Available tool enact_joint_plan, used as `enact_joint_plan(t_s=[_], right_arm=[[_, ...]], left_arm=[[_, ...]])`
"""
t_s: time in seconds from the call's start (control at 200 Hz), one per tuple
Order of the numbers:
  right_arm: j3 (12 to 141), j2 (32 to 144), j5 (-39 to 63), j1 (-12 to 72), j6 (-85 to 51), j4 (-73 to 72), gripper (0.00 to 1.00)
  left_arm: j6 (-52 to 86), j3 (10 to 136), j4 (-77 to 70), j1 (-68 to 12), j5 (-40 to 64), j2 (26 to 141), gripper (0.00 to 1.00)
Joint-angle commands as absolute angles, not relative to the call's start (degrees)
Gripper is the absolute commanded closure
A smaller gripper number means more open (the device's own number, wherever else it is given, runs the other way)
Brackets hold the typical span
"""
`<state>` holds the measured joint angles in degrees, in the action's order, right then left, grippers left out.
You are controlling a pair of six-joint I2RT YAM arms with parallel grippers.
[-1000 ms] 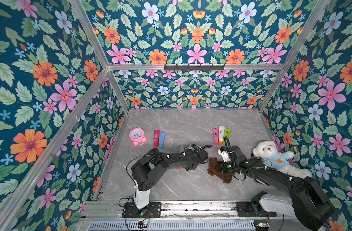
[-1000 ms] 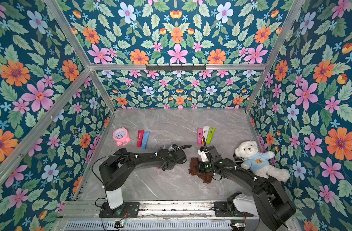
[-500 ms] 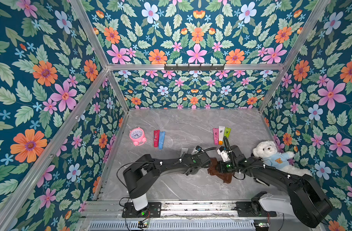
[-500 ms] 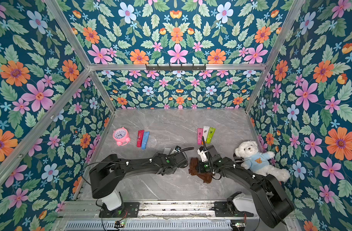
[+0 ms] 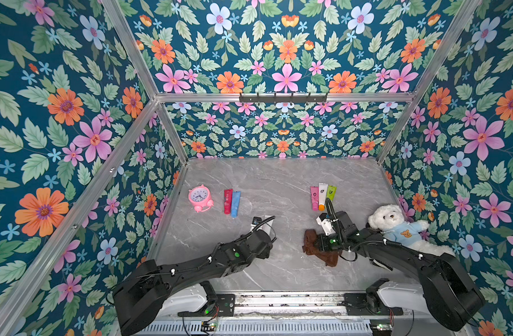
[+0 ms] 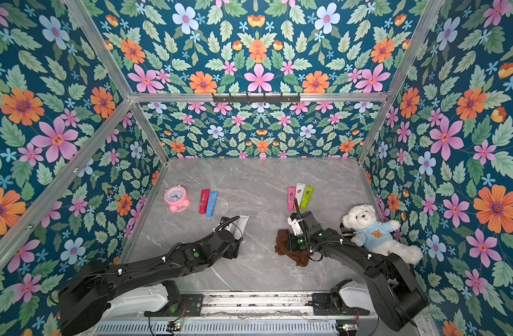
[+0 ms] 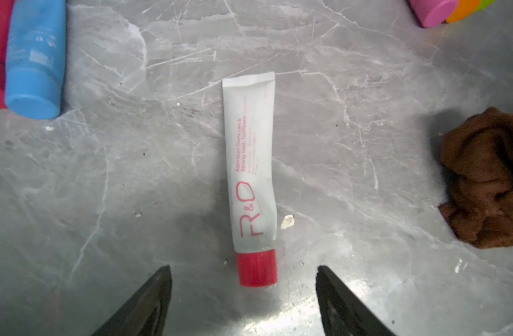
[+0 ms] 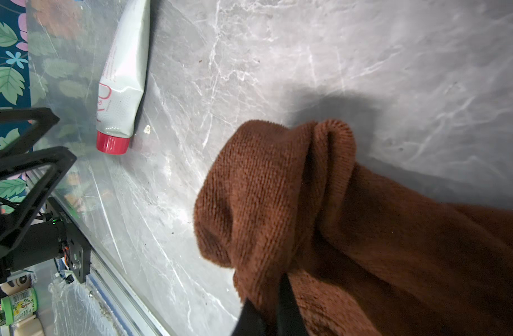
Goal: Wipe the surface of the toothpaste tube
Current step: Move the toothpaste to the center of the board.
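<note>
**A:** Tube (image 5: 268, 223) in both top views: where is it lying?

**B:** Flat on the table (image 5: 278, 180), just ahead of the left gripper (image 5: 262, 232). The cloth (image 5: 319, 253) is bunching under the right gripper (image 5: 319, 241), well apart.

**A:** Left wrist?

**B:** Jaws are spread wide but closing, with the cap (image 7: 257, 269) between the tips, untouched.

**A:** Right wrist?

**B:** Jaws are pinching the cloth, with the tube off beside it. Nothing is wiping now, so I'm judging it either done or not begun. I cannot tell which.
</note>
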<state>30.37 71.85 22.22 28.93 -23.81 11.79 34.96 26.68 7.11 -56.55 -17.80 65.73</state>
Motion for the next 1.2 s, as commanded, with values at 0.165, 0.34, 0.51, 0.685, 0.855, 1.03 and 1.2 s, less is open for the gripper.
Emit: enact_joint_plan(t_s=[0.165,0.34,0.51,0.685,0.855,1.03,1.2], right_arm=[[30.94,72.1,21.81,28.98,-23.05,12.59,1.0],[31.0,72.18,21.62,28.95,-23.29,12.58,1.0],[31.38,72.54,21.53,29.0,-23.05,12.83,1.0],[32.54,70.63,22.71,29.0,-23.21,13.35,1.0],[35.55,70.15,26.98,29.08,-23.97,12.33,1.0],[39.81,73.79,27.17,29.79,-23.92,11.16,1.0],[43.39,81.07,25.73,30.35,-23.29,9.22,1.0]], left_arm=[[35.54,20.95,-6.28,-51.64,-8.72,68.56,0.29],[34.33,21.77,-6.07,-51.53,-7.38,71.77,0.31],[33.0,22.34,-5.76,-51.59,-6.04,73.72,0.46],[28.68,24.56,-4.71,-53.2,-2.35,76.12,0.66],[23.62,28.26,-4.31,-58.01,0.09,79.24,0.75],[19.84,30.67,-3.99,-60.79,1.33,81.27,0.76],[19.86,29.46,-7.23,-62.16,1.94,82.45,0.78]])
